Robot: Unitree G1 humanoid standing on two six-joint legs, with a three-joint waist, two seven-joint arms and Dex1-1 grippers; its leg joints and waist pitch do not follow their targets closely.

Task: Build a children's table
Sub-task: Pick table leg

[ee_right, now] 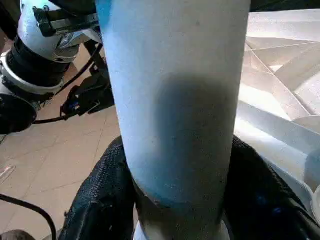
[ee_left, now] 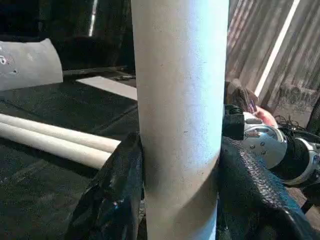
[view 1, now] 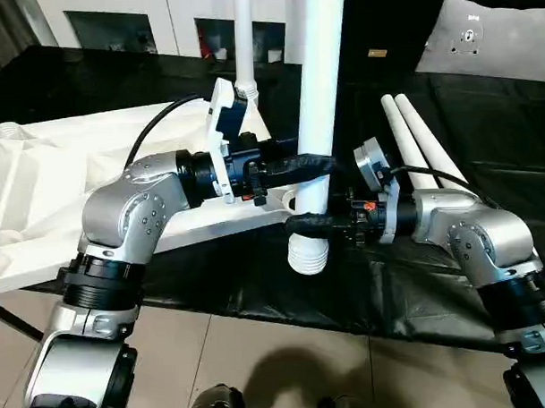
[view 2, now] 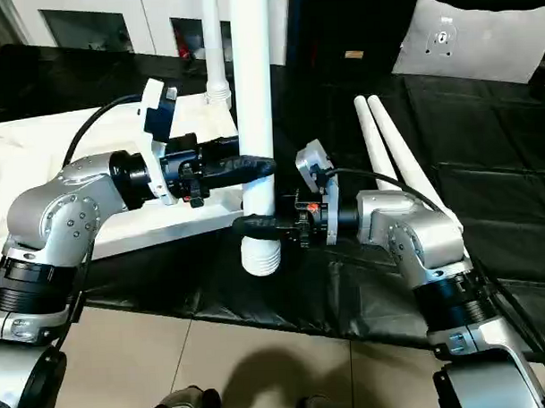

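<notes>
Right gripper [view 1: 311, 224] pinches the upright white leg [view 1: 321, 95] near its ribbed foot, left gripper [view 1: 318, 164] clamps it just above, beside the upturned tabletop [view 1: 65, 166]; no readable writing anywhere.

Even indoor light; glare whitens the table top [ee_right: 280, 95] at right, a soft shadow crosses the close, blurred leg [ee_right: 175, 100].

Beige tiled floor [view 1: 260, 348], black-sheeted workbench [view 1: 484, 116], white cabinets [view 1: 114, 21] behind
</notes>
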